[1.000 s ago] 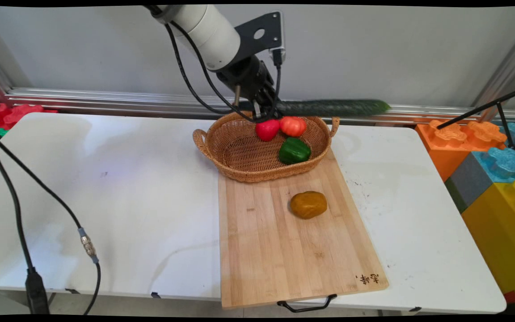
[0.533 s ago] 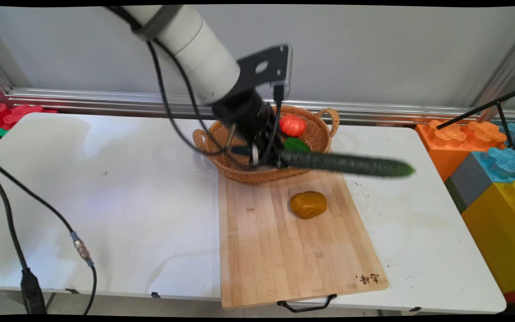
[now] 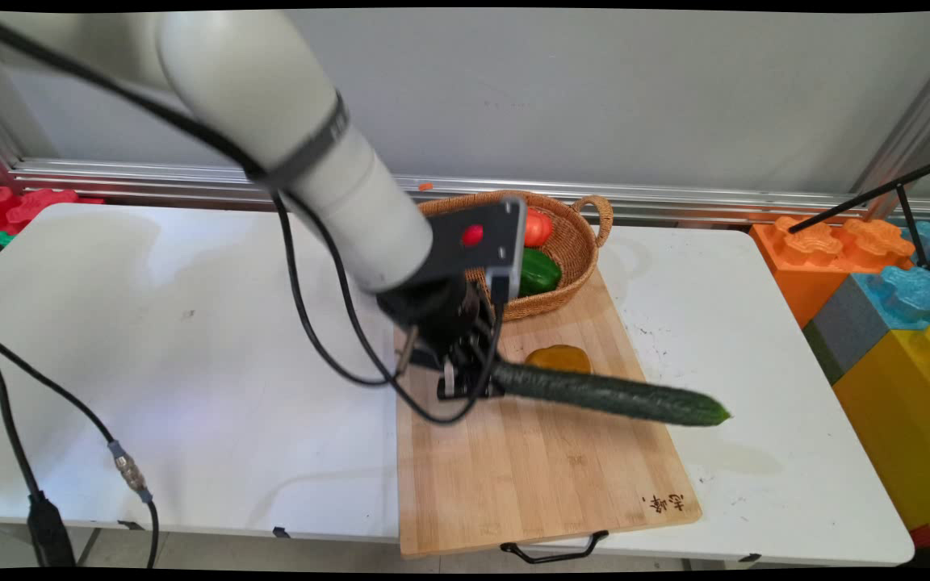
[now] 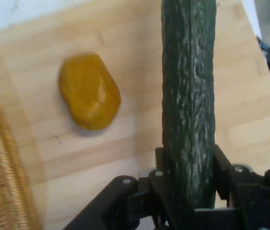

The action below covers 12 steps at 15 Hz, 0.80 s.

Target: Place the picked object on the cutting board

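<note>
My gripper (image 3: 477, 379) is shut on one end of a long dark green cucumber (image 3: 610, 394), held level a little above the wooden cutting board (image 3: 529, 476) and sticking out to the right past the board's edge. In the hand view the cucumber (image 4: 188, 105) runs up from between my fingers (image 4: 221, 167). A yellow-brown potato (image 3: 559, 357) lies on the board just behind the cucumber; the hand view shows the potato (image 4: 89, 91) to the left of it.
A wicker basket (image 3: 574, 242) at the board's far end holds a tomato (image 3: 536, 227) and a green pepper (image 3: 539, 273). Big coloured toy blocks (image 3: 893, 323) stand off the table's right side. Black cables (image 3: 29, 403) hang at the left.
The arm has carried the cucumber from above the basket's back rim forward and down to just over the cutting board, in front of the potato. A red item in the basket is now hidden behind the arm.
</note>
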Each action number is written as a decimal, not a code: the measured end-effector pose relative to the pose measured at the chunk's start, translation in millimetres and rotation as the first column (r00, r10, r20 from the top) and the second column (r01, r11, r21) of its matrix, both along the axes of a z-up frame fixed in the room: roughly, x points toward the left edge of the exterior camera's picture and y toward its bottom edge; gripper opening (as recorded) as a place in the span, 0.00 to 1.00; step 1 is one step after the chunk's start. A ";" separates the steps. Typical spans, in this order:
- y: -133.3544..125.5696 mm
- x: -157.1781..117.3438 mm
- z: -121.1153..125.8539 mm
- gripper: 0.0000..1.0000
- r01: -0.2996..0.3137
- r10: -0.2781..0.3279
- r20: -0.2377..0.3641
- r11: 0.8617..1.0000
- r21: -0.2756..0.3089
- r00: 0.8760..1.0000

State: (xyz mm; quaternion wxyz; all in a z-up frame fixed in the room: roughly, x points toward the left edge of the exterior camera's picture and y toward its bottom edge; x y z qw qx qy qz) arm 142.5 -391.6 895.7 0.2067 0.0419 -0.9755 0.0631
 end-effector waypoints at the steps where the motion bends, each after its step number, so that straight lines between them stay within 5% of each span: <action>1: 3.1 -2.9 -12.2 0.00 -0.010 0.010 0.010 1.000 0.006 1.000; 12: 4.8 -21.3 -91.5 0.00 -0.101 0.100 0.043 0.995 0.019 0.994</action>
